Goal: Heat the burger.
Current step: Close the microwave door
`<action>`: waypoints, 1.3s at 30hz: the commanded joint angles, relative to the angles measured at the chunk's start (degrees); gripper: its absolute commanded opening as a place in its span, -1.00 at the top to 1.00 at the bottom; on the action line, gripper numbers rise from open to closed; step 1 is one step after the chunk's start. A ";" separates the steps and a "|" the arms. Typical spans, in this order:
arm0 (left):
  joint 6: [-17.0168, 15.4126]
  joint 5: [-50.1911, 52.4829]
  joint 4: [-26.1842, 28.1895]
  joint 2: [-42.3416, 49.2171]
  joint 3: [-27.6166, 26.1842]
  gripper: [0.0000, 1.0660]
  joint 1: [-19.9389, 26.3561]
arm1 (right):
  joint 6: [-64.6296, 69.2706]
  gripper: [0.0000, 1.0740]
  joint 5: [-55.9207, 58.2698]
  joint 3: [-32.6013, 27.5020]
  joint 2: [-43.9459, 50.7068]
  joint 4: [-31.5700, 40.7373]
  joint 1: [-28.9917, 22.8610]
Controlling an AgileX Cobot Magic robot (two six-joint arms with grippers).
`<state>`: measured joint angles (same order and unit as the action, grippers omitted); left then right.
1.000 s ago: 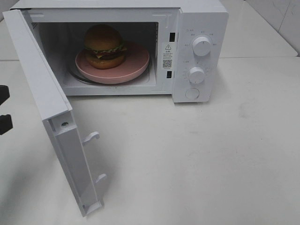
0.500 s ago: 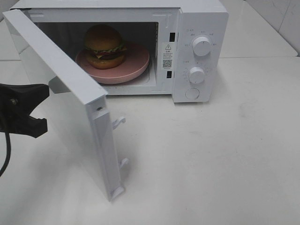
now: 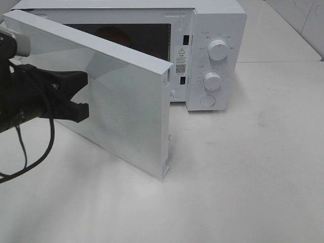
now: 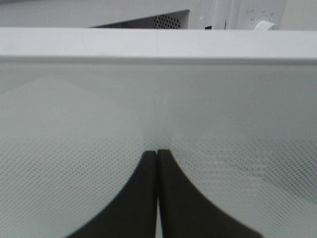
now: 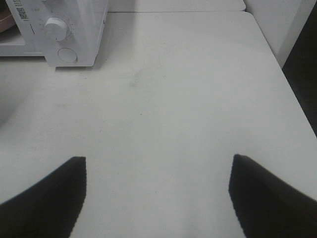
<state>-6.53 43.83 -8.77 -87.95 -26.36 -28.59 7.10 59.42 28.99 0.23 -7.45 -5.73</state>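
Observation:
The white microwave (image 3: 217, 15) stands at the back of the table. Its door (image 3: 126, 101) is about half closed. Only the brown bun top of the burger (image 3: 114, 34) shows above the door's top edge, inside the dark cavity; the rest is hidden. My left gripper (image 3: 82, 94) is against the outside of the door. In the left wrist view its black fingertips (image 4: 157, 154) meet, shut and empty, against the dotted door face (image 4: 158, 99). My right gripper (image 5: 157, 198) is open and empty over bare table, out of the exterior view.
The control panel carries two knobs (image 3: 217, 49) (image 3: 212, 81) and a round button (image 3: 207, 100). The right wrist view shows the panel's lower knob (image 5: 55, 28) and the table's right edge (image 5: 292, 94). A black cable (image 3: 23, 152) hangs from the left arm.
The door has swung from wide open to about half closed, now hiding most of the burger and its plate. My left gripper moved right, following the door's outer face.

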 commanded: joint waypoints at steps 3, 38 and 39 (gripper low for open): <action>2.06 1.26 6.07 -4.01 -5.16 1.00 -2.69 | -0.74 -0.42 0.00 0.00 1.55 0.11 0.40; 22.75 -2.52 35.98 -25.50 -33.69 1.00 -10.49 | -0.74 -0.42 0.00 0.00 1.55 0.11 0.40; 22.75 -2.52 35.98 -25.50 -33.69 1.00 -10.49 | -0.74 -0.42 0.00 0.00 1.55 0.11 0.40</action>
<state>15.76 39.19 22.98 -112.87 -58.50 -40.11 6.99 59.42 28.99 0.23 -7.45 -5.73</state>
